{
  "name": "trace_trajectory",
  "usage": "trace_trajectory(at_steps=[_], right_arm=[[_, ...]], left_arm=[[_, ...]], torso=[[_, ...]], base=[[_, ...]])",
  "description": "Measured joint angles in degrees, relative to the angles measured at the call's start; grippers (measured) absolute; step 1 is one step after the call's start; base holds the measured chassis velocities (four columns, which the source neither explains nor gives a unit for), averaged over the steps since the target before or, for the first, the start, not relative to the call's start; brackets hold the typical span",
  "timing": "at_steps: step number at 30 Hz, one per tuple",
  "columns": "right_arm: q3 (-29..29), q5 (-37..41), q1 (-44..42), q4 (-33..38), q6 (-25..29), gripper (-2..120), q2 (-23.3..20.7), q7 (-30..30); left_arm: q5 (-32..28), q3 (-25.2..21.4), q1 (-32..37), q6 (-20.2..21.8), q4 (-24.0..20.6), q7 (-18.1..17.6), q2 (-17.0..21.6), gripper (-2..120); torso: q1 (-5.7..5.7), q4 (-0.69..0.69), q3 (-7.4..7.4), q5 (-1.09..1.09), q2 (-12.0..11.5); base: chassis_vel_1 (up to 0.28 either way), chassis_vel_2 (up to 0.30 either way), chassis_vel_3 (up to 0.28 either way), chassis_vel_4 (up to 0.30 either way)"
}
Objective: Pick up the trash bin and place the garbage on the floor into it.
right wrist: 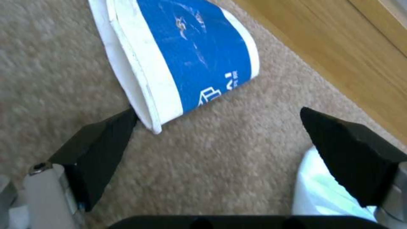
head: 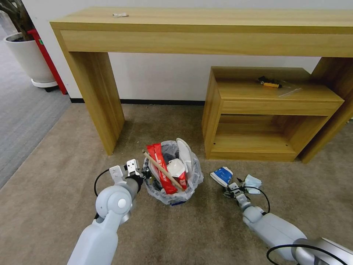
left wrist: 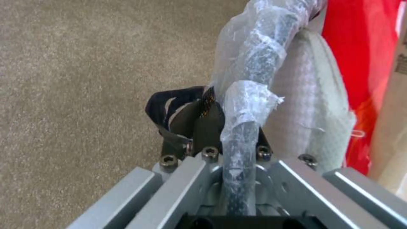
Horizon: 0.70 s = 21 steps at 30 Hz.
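The trash bin (head: pixel 173 184), with a clear bag liner, stands on the beige floor (head: pixel 66 154) holding red wrappers (head: pixel 161 167), a wooden stick, white slippers (head: pixel 184 154) and a paper wad. My left gripper (head: pixel 145 173) is shut on the bin's bagged rim (left wrist: pixel 244 105). A blue-white paper cup lies to the bin's right, with a pale blue mask (head: pixel 253 183) (right wrist: pixel 322 194) beside it. My right gripper (head: pixel 230 190) (right wrist: pixel 218 127) hovers open just above the floor between them, one finger (right wrist: pixel 106 140) touching the cup's edge.
A long wooden table (head: pixel 202 33) stands against the wall, with a low wooden shelf unit (head: pixel 264 114) beneath its right side, close to the cup. A white plant pot (head: pixel 29 59) and red box (head: pixel 47 59) stand far left on grey carpet.
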Motion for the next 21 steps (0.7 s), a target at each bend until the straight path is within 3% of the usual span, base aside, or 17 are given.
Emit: trace_trajectory(at_steps=[11,13,21], right_arm=[[0.4,-4.9,0.7,-2.6,0.5,96,2.0,0.9],[0.1,-6.9,1.0,-3.1,0.4,90,2.3,0.9],[-0.5,-9.9,1.9,-4.5,-0.3,86,3.2,1.6]], left_arm=[[1.0,-0.5,1.1,-0.2,-0.2,0.6,-0.1,0],[1.1,-0.8,1.1,-0.2,-0.2,0.7,-0.1,0],[1.1,-1.2,1.2,-0.3,-0.2,0.9,-0.1,0]], torso=[[-0.01,-0.05,-0.01,-0.05,0.0],[-0.01,-0.03,-0.01,-0.04,0.0],[-0.01,0.0,-0.01,-0.01,0.0]], base=[[0.0,0.0,0.0,0.0],[0.0,0.0,0.0,0.0],[0.0,0.0,0.0,0.0]])
